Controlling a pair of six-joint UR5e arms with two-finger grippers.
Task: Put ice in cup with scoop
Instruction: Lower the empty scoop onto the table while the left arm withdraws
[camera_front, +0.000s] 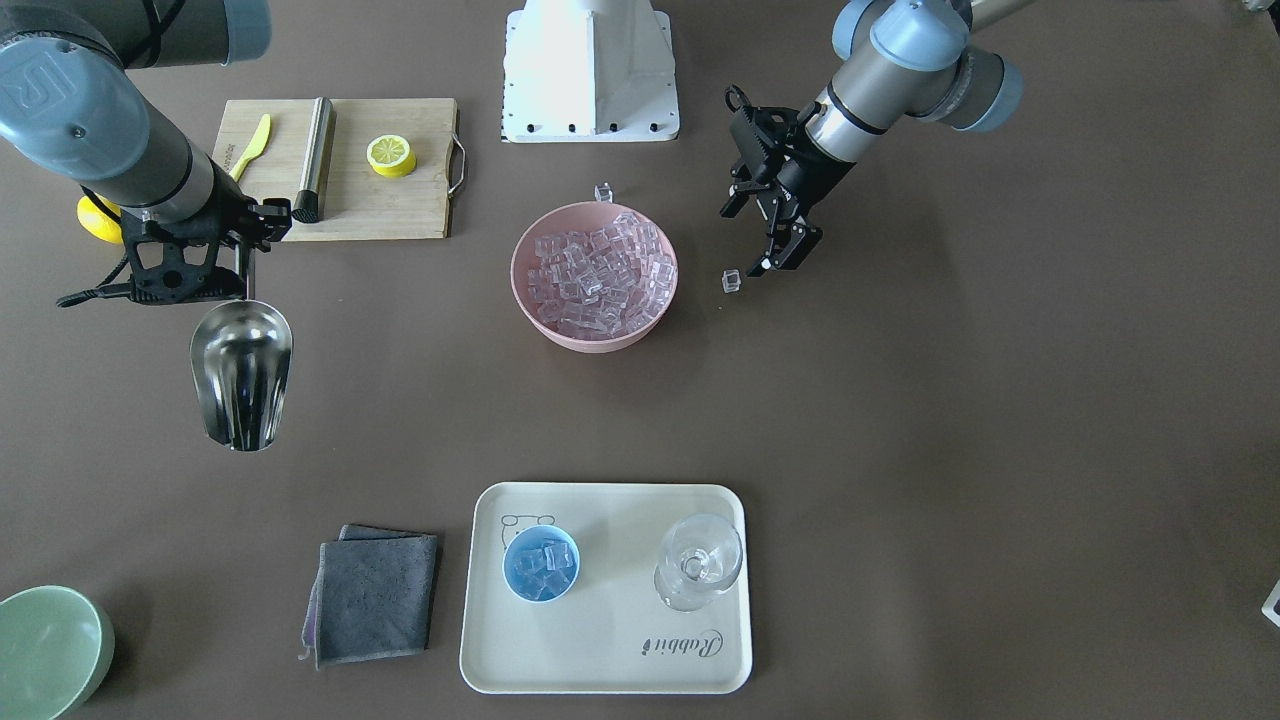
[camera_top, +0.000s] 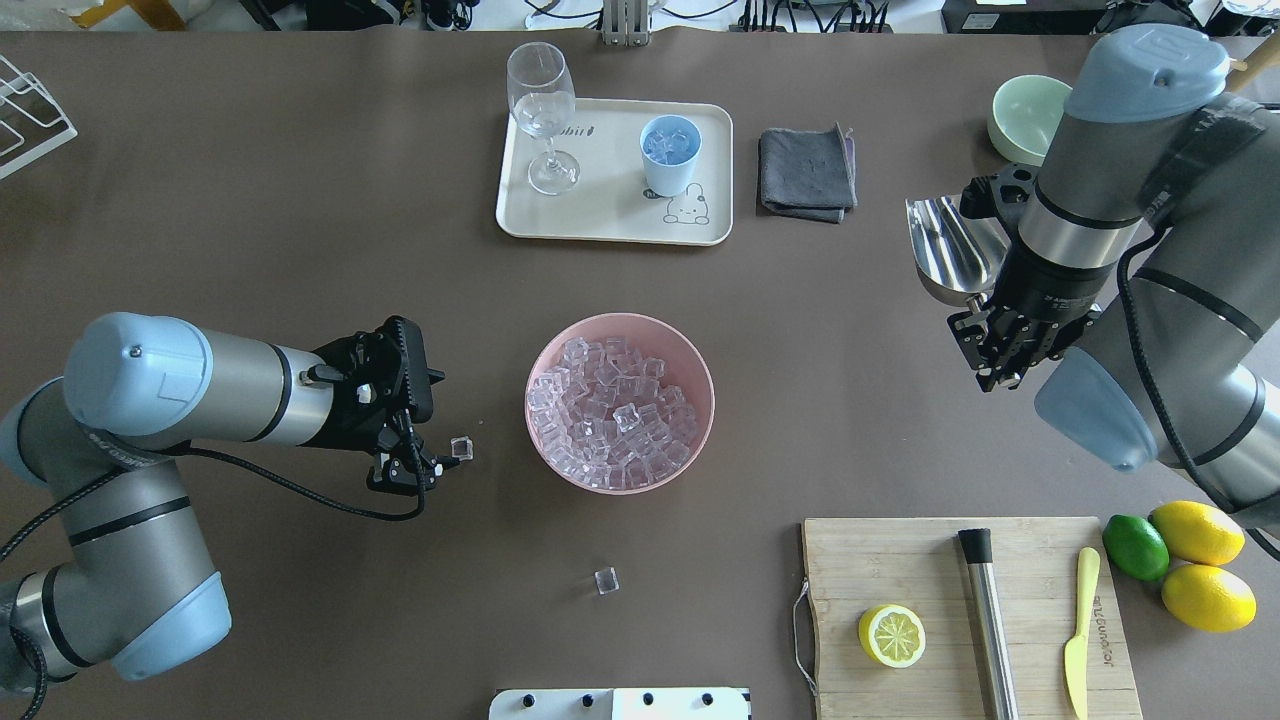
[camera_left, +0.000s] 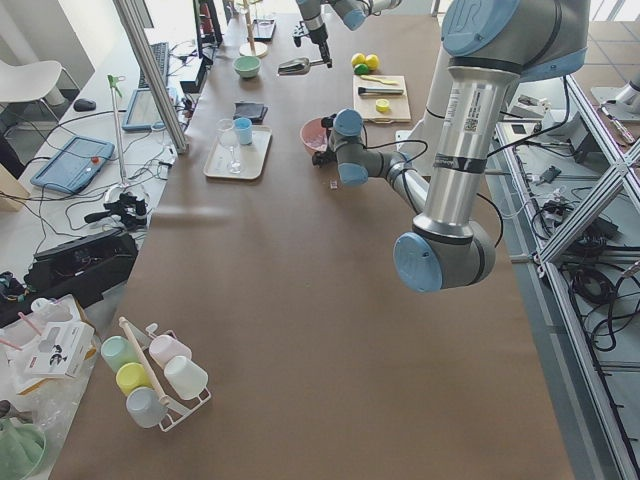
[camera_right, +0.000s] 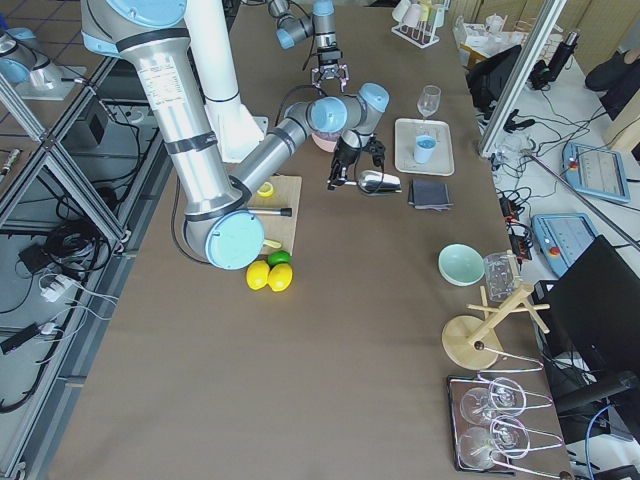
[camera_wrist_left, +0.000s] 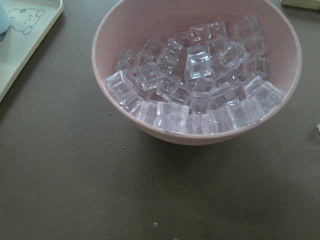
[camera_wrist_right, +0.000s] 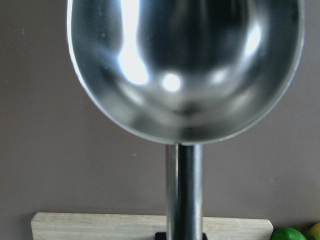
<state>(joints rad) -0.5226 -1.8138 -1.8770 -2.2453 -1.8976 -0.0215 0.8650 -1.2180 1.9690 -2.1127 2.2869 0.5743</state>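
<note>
Cup (camera_front: 541, 563): some ice (camera_front: 547, 560) in. Scoop (camera_front: 241, 375): empty, clamped by right pincer (camera_front: 243, 262), well apart from bowl (camera_front: 595, 345). Left pincer (camera_front: 745, 242): spread, empty. Likely partway.

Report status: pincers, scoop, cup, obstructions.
Left pincer open beside pink bowl. Right pincer shut on shiny steel scoop, trough empty. Small blue cup holds ice. Two stray clear cubes on table.

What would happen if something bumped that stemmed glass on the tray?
The glass looks top-heavy on its thin stem, so it would probably tip rather than slide. Clear and thin-walled, it seems fragile. It looks empty, so likely light.
</note>
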